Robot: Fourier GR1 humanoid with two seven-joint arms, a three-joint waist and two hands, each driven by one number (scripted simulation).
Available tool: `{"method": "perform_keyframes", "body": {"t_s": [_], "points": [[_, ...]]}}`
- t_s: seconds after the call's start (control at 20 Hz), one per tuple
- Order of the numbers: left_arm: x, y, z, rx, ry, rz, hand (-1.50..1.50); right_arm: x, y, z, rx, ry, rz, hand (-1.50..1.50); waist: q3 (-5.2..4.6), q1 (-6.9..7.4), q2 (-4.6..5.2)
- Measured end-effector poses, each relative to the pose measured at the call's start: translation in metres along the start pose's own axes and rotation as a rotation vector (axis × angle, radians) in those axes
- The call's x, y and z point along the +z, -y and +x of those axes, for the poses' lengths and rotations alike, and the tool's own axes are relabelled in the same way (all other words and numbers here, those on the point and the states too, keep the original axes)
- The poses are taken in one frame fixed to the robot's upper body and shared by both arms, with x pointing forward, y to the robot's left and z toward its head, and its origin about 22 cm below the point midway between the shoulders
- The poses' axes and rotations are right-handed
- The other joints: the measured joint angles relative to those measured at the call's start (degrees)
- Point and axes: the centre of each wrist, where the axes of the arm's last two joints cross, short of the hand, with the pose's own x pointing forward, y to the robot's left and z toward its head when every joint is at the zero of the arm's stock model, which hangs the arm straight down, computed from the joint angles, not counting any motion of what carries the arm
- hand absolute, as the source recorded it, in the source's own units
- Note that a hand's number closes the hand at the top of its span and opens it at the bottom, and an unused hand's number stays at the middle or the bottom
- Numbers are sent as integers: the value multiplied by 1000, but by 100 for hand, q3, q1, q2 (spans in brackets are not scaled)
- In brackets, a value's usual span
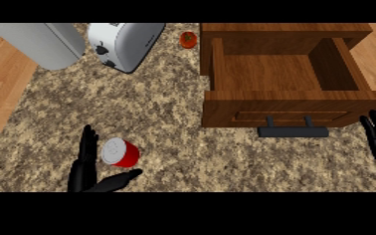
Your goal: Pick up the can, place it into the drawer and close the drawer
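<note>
**A:** Where's the can?

**B:** The red can (122, 152) sits on the surface (176, 124), between the left hand's (81, 175) straight fingers and wide-spread thumb. Nothing has curled round it.

**A:** Why there?

**B:** Probably lined up for a grasp. The drawer (220, 110) is open to receive it. The right hand (369, 134) rests straight-fingered near the handle (292, 131).

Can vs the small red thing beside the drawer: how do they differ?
The can is larger, with a silver top; the small red thing is orange-red. The can sits near the counter's front, between fingers and thumb of the left robot hand; the small red thing sits at the back, beside the drawer. Both are reddish and outside the drawer.
</note>
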Motion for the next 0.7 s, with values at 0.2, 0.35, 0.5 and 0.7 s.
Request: {"method": "perform_keyframes", "body": {"t_s": [0.2,0.35,0.5,0.7], "points": [[-4,5,-4,1,-1,0,-150,1,-4,1,-4,0,-2,-150,-1,1,-1],[-11,11,-4,9,-4,-10,-150,1,-5,4,-4,-8,0,-150,-1,0,0],[-19,15,-2,11,-8,-14,-150,-2,1,4,-7,-4,-4,-150,-1,0,0],[-22,26,0,16,-5,-30,-150,0,3,1,-6,-4,-1,-150,0,-3,0]]}}
